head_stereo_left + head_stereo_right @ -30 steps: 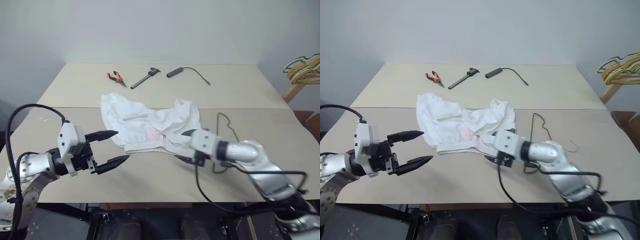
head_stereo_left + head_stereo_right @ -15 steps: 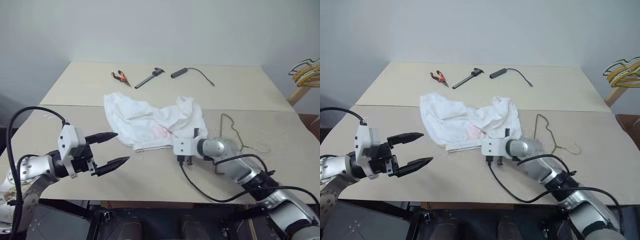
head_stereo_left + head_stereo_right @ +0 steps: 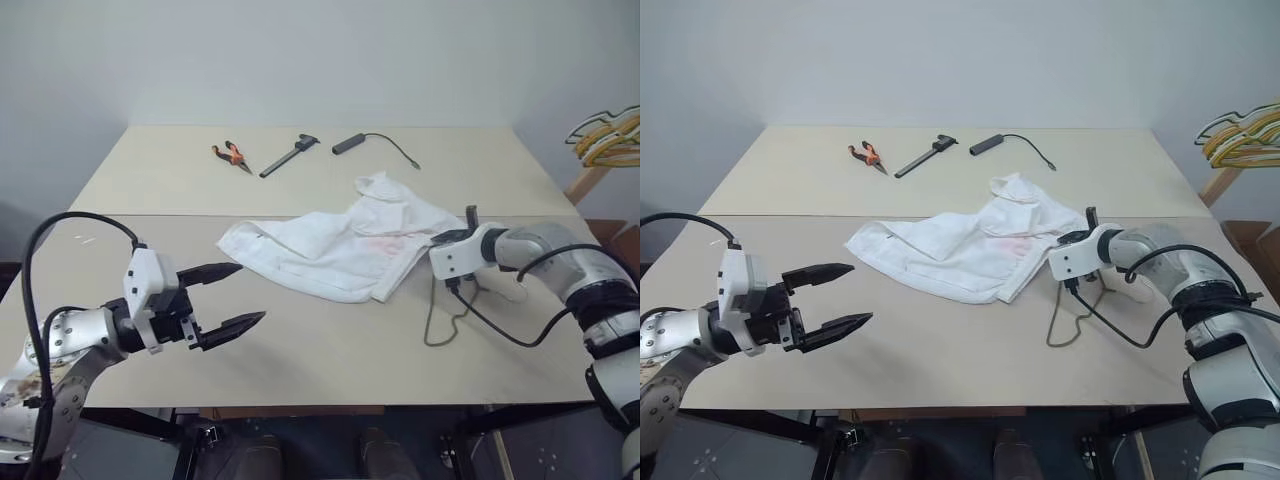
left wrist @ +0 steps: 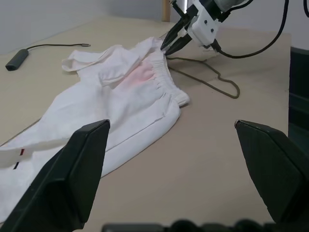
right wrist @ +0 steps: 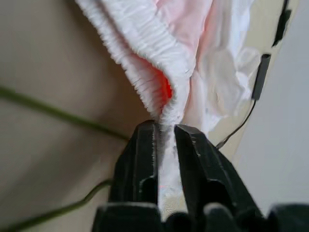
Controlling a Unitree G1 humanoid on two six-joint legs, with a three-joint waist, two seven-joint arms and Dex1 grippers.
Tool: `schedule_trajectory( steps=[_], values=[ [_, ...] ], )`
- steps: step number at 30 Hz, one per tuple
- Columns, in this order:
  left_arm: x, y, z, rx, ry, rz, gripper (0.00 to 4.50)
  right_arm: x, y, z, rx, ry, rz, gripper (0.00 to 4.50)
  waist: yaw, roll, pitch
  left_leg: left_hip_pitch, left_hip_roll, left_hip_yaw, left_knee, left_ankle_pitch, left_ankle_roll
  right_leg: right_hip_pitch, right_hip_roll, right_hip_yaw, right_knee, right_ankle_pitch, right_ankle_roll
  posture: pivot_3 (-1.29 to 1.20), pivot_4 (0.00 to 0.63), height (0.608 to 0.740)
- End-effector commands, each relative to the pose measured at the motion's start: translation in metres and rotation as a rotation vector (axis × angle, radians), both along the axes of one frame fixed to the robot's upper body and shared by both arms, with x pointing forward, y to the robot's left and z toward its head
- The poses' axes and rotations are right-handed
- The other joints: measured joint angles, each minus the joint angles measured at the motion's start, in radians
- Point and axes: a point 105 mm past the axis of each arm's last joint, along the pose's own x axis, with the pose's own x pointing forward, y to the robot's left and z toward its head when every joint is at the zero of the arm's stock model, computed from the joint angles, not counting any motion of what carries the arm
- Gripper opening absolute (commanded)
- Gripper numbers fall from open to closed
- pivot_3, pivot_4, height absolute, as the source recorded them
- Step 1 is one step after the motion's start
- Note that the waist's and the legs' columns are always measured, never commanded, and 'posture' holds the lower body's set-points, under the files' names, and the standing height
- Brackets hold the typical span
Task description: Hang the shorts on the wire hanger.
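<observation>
The white shorts (image 3: 335,250) lie stretched across the middle of the table, with a faint pink stain (image 3: 385,243) near the gathered waistband. My right gripper (image 3: 447,238) is shut on that waistband at the shorts' right end; in the right wrist view the elastic edge (image 5: 159,72) runs into the closed fingers (image 5: 142,159). The thin dark wire hanger (image 3: 430,318) lies flat on the table just beside and under this gripper, and its wire (image 4: 212,82) is in the left wrist view too. My left gripper (image 3: 250,291) hovers open at the front left, apart from the shorts.
At the back of the table lie orange-handled pliers (image 3: 231,155), a dark caliper-like tool (image 3: 290,156) and a small black device with a cable (image 3: 350,144). A bunch of yellow hangers (image 3: 610,135) hangs off the far right. A seam (image 3: 150,215) runs across the table.
My right gripper shut on the waistband and swung to the right, dragging the shorts with it so they now lie stretched toward the hanger. The left gripper stayed in place, open.
</observation>
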Motion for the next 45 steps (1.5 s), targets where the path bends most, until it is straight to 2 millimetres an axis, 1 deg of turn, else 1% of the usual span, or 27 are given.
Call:
schedule_trajectory(
  steps=[1, 2, 4, 6, 7, 8, 9, 11, 13, 15, 17, 19, 22, 23, 25, 26, 27, 28, 29, 32, 35, 38, 39, 41, 42, 44, 45],
  values=[
    [-0.001, -0.002, 0.008, 0.009, -0.052, -0.015, 4.50, -0.006, -0.004, 0.000, 0.017, 0.027, -0.004, 2.06, -0.005, 0.000, 0.000, 0.000, 0.000, 0.000, 0.000, 0.000, 0.000, 0.000, 0.000, 0.000, 0.000, 0.000, 0.000, 0.02, 0.069, 0.740],
    [-0.001, -0.003, 0.008, 0.011, -0.051, -0.016, 4.50, -0.009, -0.004, 0.000, 0.027, 0.043, -0.002, 2.46, -0.006, 0.000, 0.000, 0.000, 0.000, 0.000, 0.000, 0.000, 0.000, 0.000, 0.000, 0.000, 0.000, 0.000, 0.000, 0.02, 0.070, 0.740],
    [-0.001, -0.003, 0.008, 0.012, -0.051, -0.019, 4.50, -0.016, -0.002, -0.001, 0.060, 0.086, -0.025, 3.05, -0.008, 0.000, 0.000, 0.000, 0.000, 0.000, 0.000, 0.000, 0.000, 0.000, 0.000, 0.000, 0.000, 0.000, 0.000, 0.02, 0.070, 0.740],
    [-0.001, -0.003, 0.008, 0.012, -0.052, -0.021, 4.50, -0.029, 0.005, 0.001, 0.125, 0.135, -0.038, 3.74, -0.006, 0.000, 0.000, 0.000, 0.000, 0.000, 0.000, 0.000, 0.000, 0.000, 0.000, 0.000, 0.001, 0.000, 0.000, 0.03, 0.073, 0.740],
    [-0.001, -0.002, 0.009, 0.012, -0.052, -0.022, 4.50, -0.036, 0.014, 0.004, 0.185, 0.157, -0.030, 4.10, -0.005, 0.000, 0.000, 0.001, 0.000, -0.001, 0.000, 0.000, 0.000, 0.000, 0.000, 0.000, 0.001, 0.000, 0.000, 0.03, 0.073, 0.740],
    [-0.001, -0.002, 0.008, 0.013, -0.051, -0.023, 4.50, -0.048, 0.033, 0.005, 0.285, 0.194, -0.002, 4.39, -0.003, 0.000, 0.000, 0.001, 0.001, -0.001, 0.000, 0.000, 0.000, 0.000, 0.000, 0.000, 0.001, 0.000, 0.000, 0.03, 0.074, 0.740],
    [-0.001, -0.002, 0.008, 0.013, -0.050, -0.024, 4.50, -0.061, 0.050, 0.005, 0.358, 0.229, 0.026, 4.39, -0.002, 0.000, 0.000, 0.001, 0.001, -0.001, 0.000, 0.000, 0.000, 0.000, 0.000, 0.000, 0.002, 0.000, 0.000, 0.02, 0.075, 0.740],
    [-0.002, -0.001, 0.008, 0.015, -0.048, -0.025, 4.50, -0.078, 0.070, 0.003, 0.433, 0.276, 0.046, 4.39, -0.004, 0.000, 0.000, 0.001, 0.001, -0.002, 0.000, 0.000, 0.000, 0.000, 0.001, 0.000, 0.002, 0.000, 0.000, 0.02, 0.077, 0.740],
    [-0.001, -0.001, 0.008, 0.016, -0.047, -0.027, 4.50, -0.088, 0.088, -0.009, 0.430, 0.294, 0.031, 4.39, -0.004, 0.001, 0.000, 0.001, 0.001, -0.001, 0.000, 0.000, 0.000, 0.000, 0.001, 0.000, 0.003, 0.000, 0.000, 0.02, 0.077, 0.740],
    [-0.001, -0.002, 0.008, 0.015, -0.046, -0.031, 4.50, -0.090, 0.107, -0.023, 0.436, 0.280, -0.033, 4.39, 0.000, 0.000, 0.000, 0.001, 0.000, -0.001, 0.000, 0.000, 0.000, 0.000, 0.000, 0.000, 0.003, 0.000, 0.000, 0.02, 0.079, 0.740],
    [0.000, -0.003, 0.008, 0.016, -0.046, -0.036, 4.50, -0.082, 0.116, -0.033, 0.378, 0.213, -0.127, 4.39, 0.002, 0.000, -0.001, 0.002, 0.000, -0.001, 0.000, 0.000, 0.000, 0.000, 0.001, 0.000, 0.004, 0.000, 0.000, 0.02, 0.079, 0.740],
    [0.000, -0.004, 0.008, 0.018, -0.046, -0.040, 4.50, -0.073, 0.123, -0.034, 0.360, 0.145, -0.224, 4.39, -0.001, -0.001, -0.002, 0.002, 0.000, -0.001, 0.000, 0.000, 0.000, 0.000, 0.001, 0.000, 0.004, 0.000, 0.000, 0.02, 0.078, 0.740],
    [0.000, -0.004, 0.009, 0.018, -0.047, -0.042, 4.50, -0.064, 0.126, -0.036, 0.304, 0.073, -0.289, 4.39, -0.001, -0.001, -0.005, 0.002, 0.000, -0.001, 0.000, 0.000, -0.001, 0.000, 0.001, 0.000, 0.004, 0.000, 0.000, 0.02, 0.077, 0.740],
    [0.000, -0.005, 0.009, 0.018, -0.048, -0.042, 4.50, -0.061, 0.125, -0.037, 0.283, 0.056, -0.303, 4.02, 0.000, -0.001, -0.007, 0.002, 0.000, -0.001, 0.000, 0.000, -0.001, 0.000, 0.001, 0.000, 0.004, 0.000, 0.000, 0.03, 0.077, 0.740],
    [0.000, -0.005, 0.009, 0.018, -0.050, -0.042, 4.50, -0.058, 0.121, -0.039, 0.231, 0.044, -0.313, 3.47, 0.006, -0.001, -0.008, 0.002, 0.000, -0.001, 0.000, 0.000, -0.001, 0.000, 0.001, 0.000, 0.003, 0.000, 0.000, 0.03, 0.077, 0.740],
    [-0.001, -0.005, 0.009, 0.018, -0.050, -0.042, 4.50, -0.057, 0.117, -0.040, 0.204, 0.034, -0.316, 3.06, 0.010, -0.001, -0.009, 0.002, 0.000, -0.001, 0.000, 0.000, -0.001, 0.001, 0.001, 0.000, 0.002, 0.000, 0.000, 0.03, 0.077, 0.740],
    [-0.001, -0.005, 0.009, 0.018, -0.051, -0.041, 4.50, -0.056, 0.112, -0.040, 0.180, 0.029, -0.317, 2.73, 0.014, -0.001, -0.009, 0.002, 0.000, -0.001, 0.000, 0.000, -0.001, 0.001, 0.001, 0.000, 0.002, 0.000, 0.000, 0.03, 0.077, 0.740],
    [0.000, -0.005, 0.009, 0.019, -0.052, -0.040, 4.50, -0.055, 0.109, -0.039, 0.169, 0.022, -0.320, 2.50, 0.019, -0.001, -0.009, 0.002, 0.000, -0.001, 0.000, 0.000, -0.001, 0.001, 0.000, 0.000, 0.002, 0.000, 0.000, 0.03, 0.077, 0.740],
    [0.000, -0.005, 0.009, 0.019, -0.052, -0.038, 4.50, -0.054, 0.106, -0.038, 0.162, 0.017, -0.321, 2.11, 0.024, -0.001, -0.009, 0.002, 0.000, -0.001, 0.000, 0.000, -0.001, 0.001, 0.000, 0.000, 0.001, 0.000, 0.000, 0.03, 0.077, 0.740],
    [0.004, -0.003, 0.008, 0.031, -0.059, -0.029, 4.50, -0.053, 0.106, -0.036, 0.165, 0.014, -0.298, 1.14, 0.025, -0.001, -0.009, 0.001, 0.000, -0.001, 0.000, 0.000, -0.001, 0.001, 0.000, -0.001, 0.001, 0.000, 0.000, 0.02, 0.077, 0.740],
    [0.012, -0.005, 0.004, 0.068, -0.078, -0.025, 4.50, -0.053, 0.112, -0.031, 0.189, 0.001, -0.248, 0.06, 0.023, -0.001, -0.009, 0.001, 0.000, -0.001, 0.000, 0.000, -0.001, 0.001, 0.001, -0.001, 0.001, 0.000, 0.000, 0.02, 0.076, 0.740],
    [0.033, -0.002, -0.012, 0.220, -0.146, -0.003, 4.50, -0.060, 0.122, -0.017, 0.248, -0.035, -0.071, 0.06, 0.024, -0.001, -0.009, 0.001, 0.000, -0.001, 0.000, 0.000, -0.001, 0.001, 0.001, -0.001, 0.001, 0.000, 0.000, 0.01, 0.075, 0.740],
    [0.041, 0.001, -0.018, 0.281, -0.176, 0.003, 4.50, -0.064, 0.121, -0.013, 0.268, -0.027, -0.051, 0.06, 0.025, -0.001, -0.009, 0.001, -0.001, -0.001, 0.000, 0.000, -0.001, 0.001, 0.001, -0.001, 0.000, 0.000, 0.000, 0.00, 0.073, 0.740],
    [0.059, 0.008, -0.030, 0.416, -0.251, 0.017, 4.50, -0.074, 0.122, -0.004, 0.291, -0.023, 0.068, 0.06, 0.024, -0.001, -0.009, 0.001, -0.001, -0.001, 0.000, 0.000, -0.001, 0.001, 0.001, -0.001, -0.001, 0.000, 0.000, -0.01, 0.069, 0.740],
    [0.066, 0.012, -0.036, 0.483, -0.288, 0.008, 4.50, -0.078, 0.118, -0.001, 0.309, 0.000, 0.073, 0.06, 0.023, -0.001, -0.009, 0.001, -0.001, -0.001, 0.000, 0.000, -0.001, 0.001, 0.001, -0.001, -0.001, 0.000, 0.000, -0.02, 0.068, 0.740],
    [0.079, 0.019, -0.047, 0.608, -0.340, -0.029, 4.50, -0.086, 0.114, 0.007, 0.313, -0.004, 0.157, 0.06, 0.023, -0.001, -0.009, 0.000, -0.001, -0.001, 0.000, 0.000, -0.001, 0.000, 0.001, -0.001, -0.001, 0.000, 0.000, -0.03, 0.065, 0.740],
    [0.085, 0.024, -0.053, 0.681, -0.373, -0.050, 4.50, -0.090, 0.111, 0.011, 0.325, 0.005, 0.169, 0.06, 0.021, -0.001, -0.009, 0.000, -0.001, 0.000, 0.000, 0.000, -0.001, 0.000, 0.001, -0.001, -0.002, 0.000, 0.000, -0.04, 0.064, 0.740]
  ],
)
